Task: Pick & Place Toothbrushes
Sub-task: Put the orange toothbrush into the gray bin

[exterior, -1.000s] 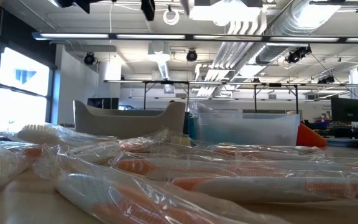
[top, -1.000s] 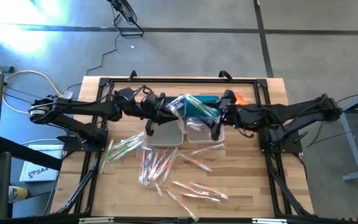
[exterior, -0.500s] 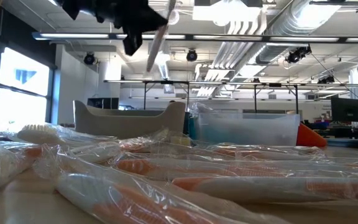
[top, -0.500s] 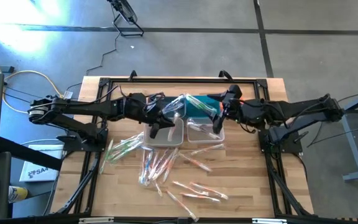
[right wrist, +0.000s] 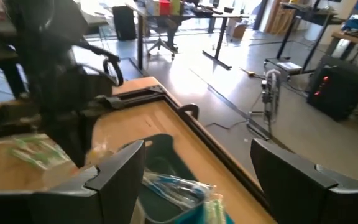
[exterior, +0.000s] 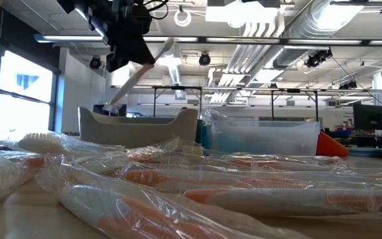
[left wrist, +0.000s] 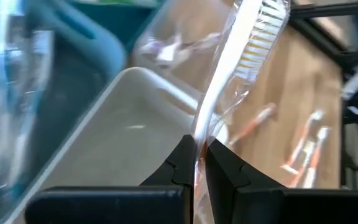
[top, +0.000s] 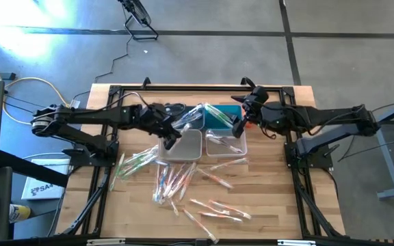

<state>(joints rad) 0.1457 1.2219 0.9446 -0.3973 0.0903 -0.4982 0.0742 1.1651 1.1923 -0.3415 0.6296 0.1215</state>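
Observation:
My left gripper (top: 172, 139) (left wrist: 196, 163) is shut on one wrapped, whitish-handled toothbrush (top: 190, 117) (exterior: 141, 70) above the grey bin (top: 183, 146) (exterior: 138, 126). My right gripper (top: 238, 127) (right wrist: 197, 180) hangs open near the teal bin (top: 219, 116) and holds nothing. A few toothbrushes lie in the clear bin (top: 226, 145), and green ones lie in the teal bin (right wrist: 179, 186). Several more wrapped toothbrushes (top: 173, 181) lie flat in loose heaps on the wooden table (top: 272, 198). My left gripper pinches the toothbrush between its two fingertips (left wrist: 180, 165) on the handle (left wrist: 199, 146), through the clear wrapper. The bristle head (left wrist: 263, 31) sticks out well beyond the fingers. The brush is lifted clear and slants over the grey bin (left wrist: 123, 118).
An orange cloth (top: 266, 108) lies at the far edge behind the right arm. Toothbrush heaps (top: 132, 164) (top: 217, 208) cover the table's middle and near part. The low view shows wrapped brushes (exterior: 197, 186) right in front of the bins. A black frame (top: 204, 89) rims the table.
My left gripper has come down toward the grey bin, moving a little to the left, and the held toothbrush has tipped from nearly upright to a clear slant. My right gripper has drawn back from the clear bin toward the far edge.

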